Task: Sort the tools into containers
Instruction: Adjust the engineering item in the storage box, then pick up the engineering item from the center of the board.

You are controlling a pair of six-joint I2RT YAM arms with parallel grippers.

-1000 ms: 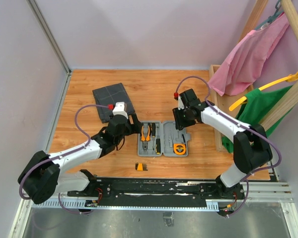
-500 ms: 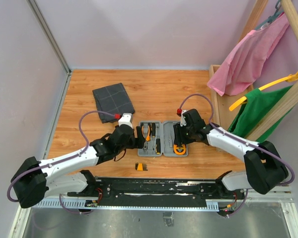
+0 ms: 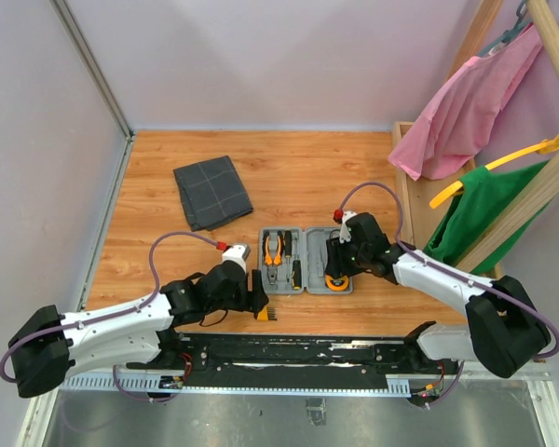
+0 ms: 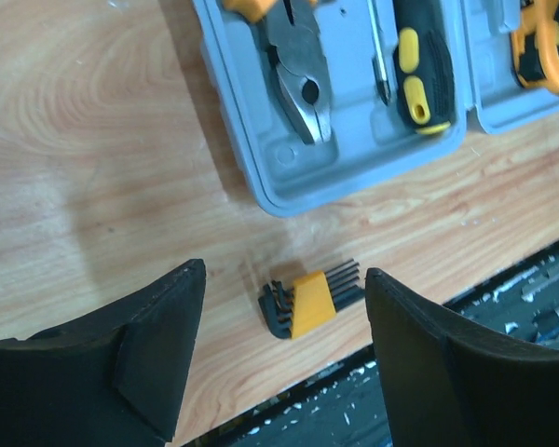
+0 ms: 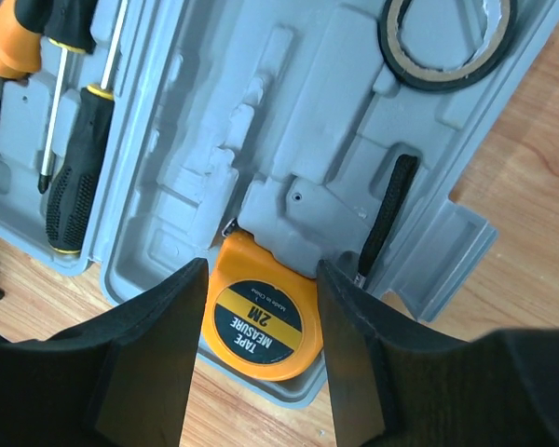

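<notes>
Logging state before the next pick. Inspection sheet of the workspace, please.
Surface: wooden table, white specks at its near edge.
Job's things: grey case open flat, holding pliers, screwdrivers, tape ring and tape measure. Orange bit holder on the table beside the case. Fabric pouch apart, far left.
Clutter: nothing seen.
Grippers: left claw open above the bit holder. Right claw open either side of the tape measure; contact cannot be told.
Cables: purple cable loops off each wrist.
Surroundings: pink cloth, green cloth, yellow hanger on a wooden rack at right.
</notes>
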